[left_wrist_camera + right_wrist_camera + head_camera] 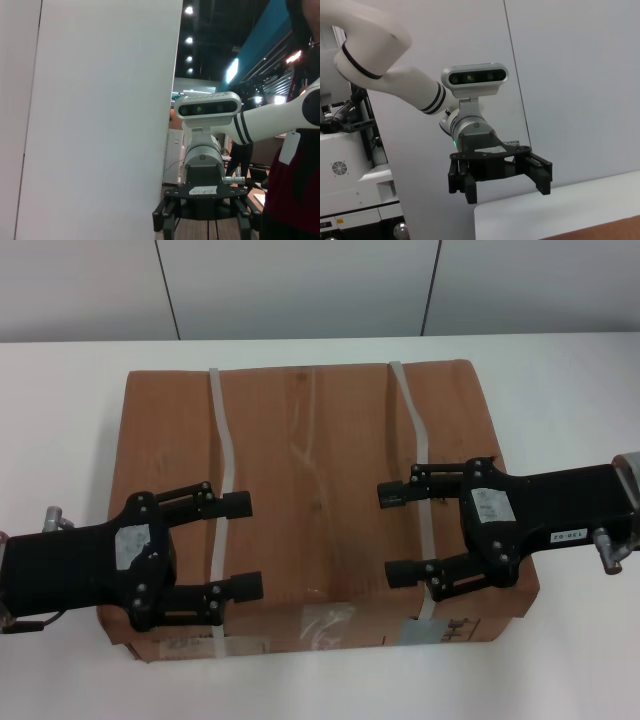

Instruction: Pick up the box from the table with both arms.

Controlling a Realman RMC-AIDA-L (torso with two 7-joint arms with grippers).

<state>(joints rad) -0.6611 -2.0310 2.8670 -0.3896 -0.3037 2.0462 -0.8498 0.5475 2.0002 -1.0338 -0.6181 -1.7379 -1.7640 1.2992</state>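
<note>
The brown cardboard box (310, 440) lies flat on the white table (60, 390), bound by two white straps (222, 440). Both grippers hover just over its near half, fingers pointing inward at each other. My left gripper (241, 545) is open and empty over the left strap. My right gripper (395, 532) is open and empty over the right strap (415, 430). The left wrist view shows the right gripper (204, 225) head-on. The right wrist view shows the left gripper (506, 191) open, with a sliver of the box (605, 232) below it.
White wall panels (300, 285) stand behind the table's far edge. Table surface shows on both sides of the box. A person in dark red (295, 190) stands beyond the right arm in the left wrist view. White equipment (350, 195) stands beyond the left arm.
</note>
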